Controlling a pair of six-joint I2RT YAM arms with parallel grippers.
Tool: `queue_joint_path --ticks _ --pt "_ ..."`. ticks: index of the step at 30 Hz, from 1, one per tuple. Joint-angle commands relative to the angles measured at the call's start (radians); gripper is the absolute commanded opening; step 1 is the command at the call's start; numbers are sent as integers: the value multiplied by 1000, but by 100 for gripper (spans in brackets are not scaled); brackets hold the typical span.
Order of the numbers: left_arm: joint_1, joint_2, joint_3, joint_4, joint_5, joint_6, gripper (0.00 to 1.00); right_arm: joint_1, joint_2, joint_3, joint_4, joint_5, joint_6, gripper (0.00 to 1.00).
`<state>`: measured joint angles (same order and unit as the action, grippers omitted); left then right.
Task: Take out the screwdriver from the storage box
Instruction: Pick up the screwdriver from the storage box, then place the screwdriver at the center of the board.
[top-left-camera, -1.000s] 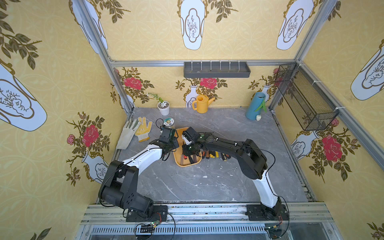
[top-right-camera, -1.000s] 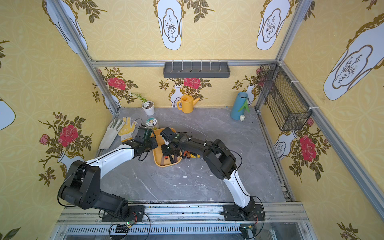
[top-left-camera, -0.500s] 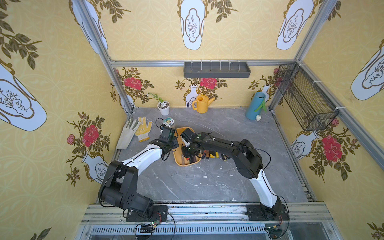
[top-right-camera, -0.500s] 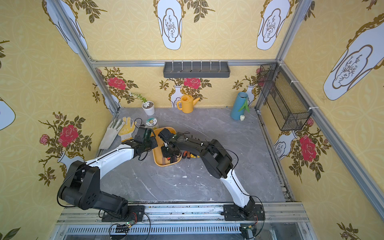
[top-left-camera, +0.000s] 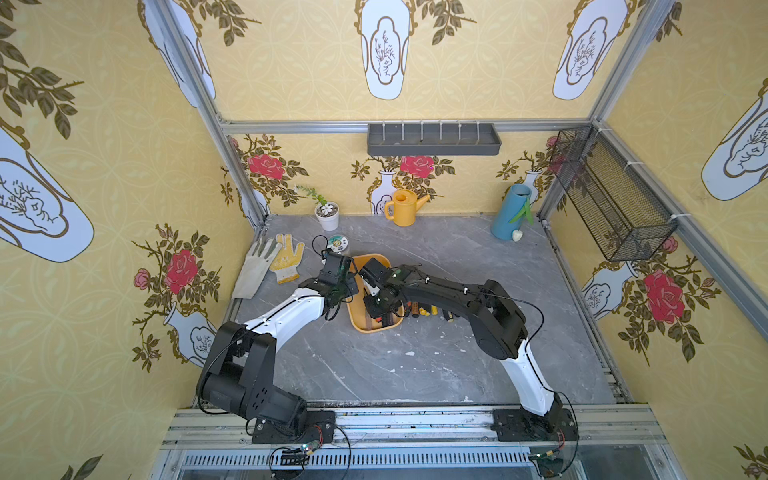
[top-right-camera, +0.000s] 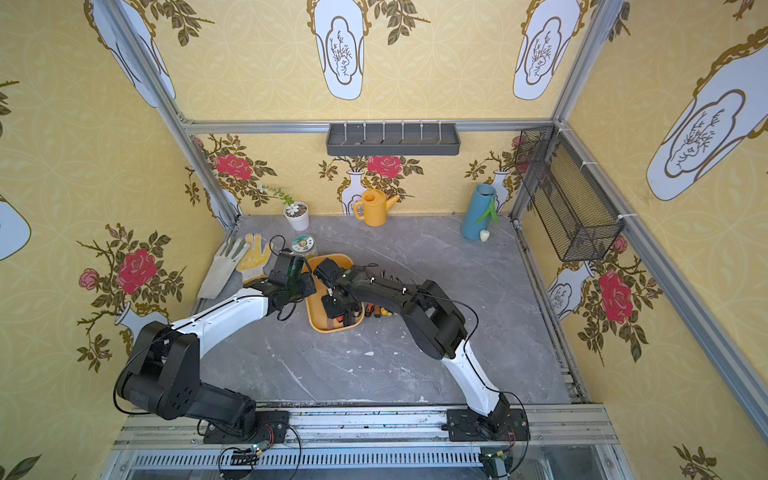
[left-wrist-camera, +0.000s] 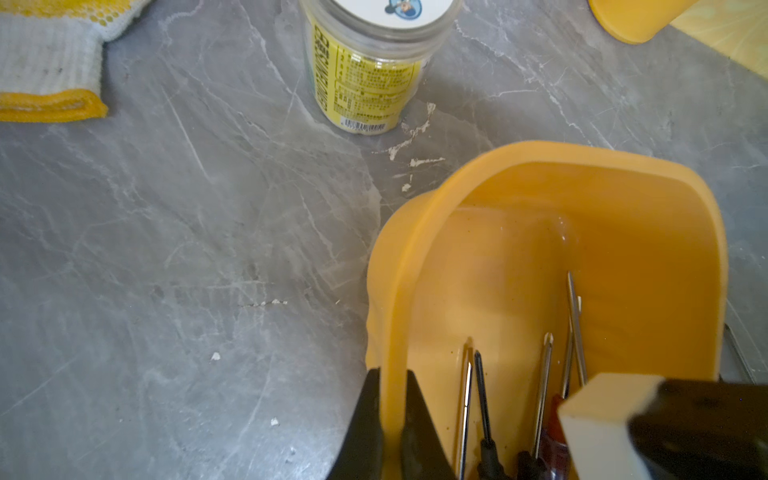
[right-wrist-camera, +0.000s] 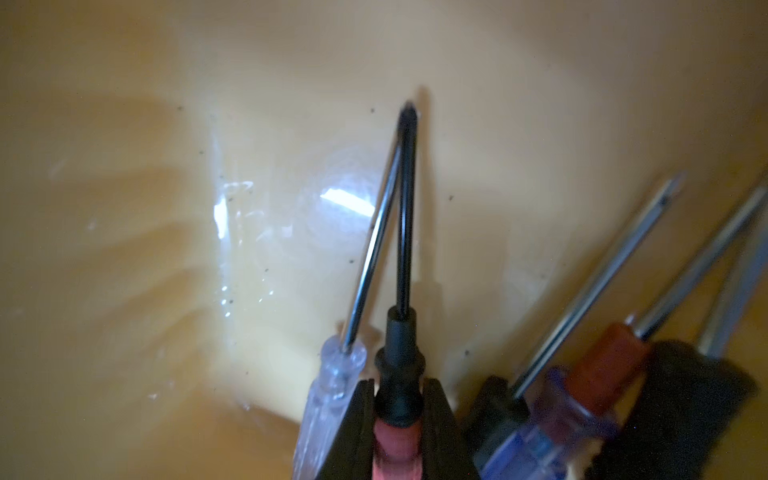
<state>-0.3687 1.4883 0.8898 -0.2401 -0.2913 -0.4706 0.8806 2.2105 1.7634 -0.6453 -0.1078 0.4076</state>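
The right tool is down inside the storage box, with its jaws closed on the screwdriver at the black collar, just where the red handle begins. The shaft runs straight ahead of the jaws along the box's length, its tip toward the far end wall. That puts the long axis in line with the tool's own reach, so the way out, I'd say, is straight up over the rim and not sideways.

Watch the neighbour: a clear-handled screwdriver lies just beside, its shaft slanting in to meet the black tip. Whether they touch I can't tell, and more screwdrivers crowd the other side.

The left tool is pinched tight on the box's side wall, one finger inside and one outside, pinning the box to the bench. The right arm has the pick.
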Motion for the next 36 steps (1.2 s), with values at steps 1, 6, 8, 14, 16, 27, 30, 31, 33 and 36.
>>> queue_joint_path --ticks 1,6,8,14,16,27,30,31,33,36 --pt "2 1 2 38 2 1 0 -6 -55 -29 90 -28 2 0" --pt "2 -5 -10 36 -3 4 0 -33 -125 -76 159 -70 26 0" --pt "2 -5 -10 33 -7 6 0 -43 -153 -95 180 -79 33 0" --pt "2 -7 -14 20 -22 16 0 -71 -245 -143 213 -63 32 0" --pt "2 -10 -18 17 -26 18 0 -80 -273 -156 212 -46 29 0" --pt "2 -58 -45 -7 -81 44 0 -172 -415 -273 231 38 32 0" --pt "2 -66 -44 -14 -92 44 0 -195 -406 -286 218 48 39 0" --pt "3 -68 -43 -15 -95 44 0 -198 -397 -286 213 49 40 0" --pt "4 -72 -45 -18 -105 45 0 -200 -370 -281 199 52 43 0" --pt "5 -78 -45 -21 -115 50 0 -200 -330 -275 188 46 55 0"
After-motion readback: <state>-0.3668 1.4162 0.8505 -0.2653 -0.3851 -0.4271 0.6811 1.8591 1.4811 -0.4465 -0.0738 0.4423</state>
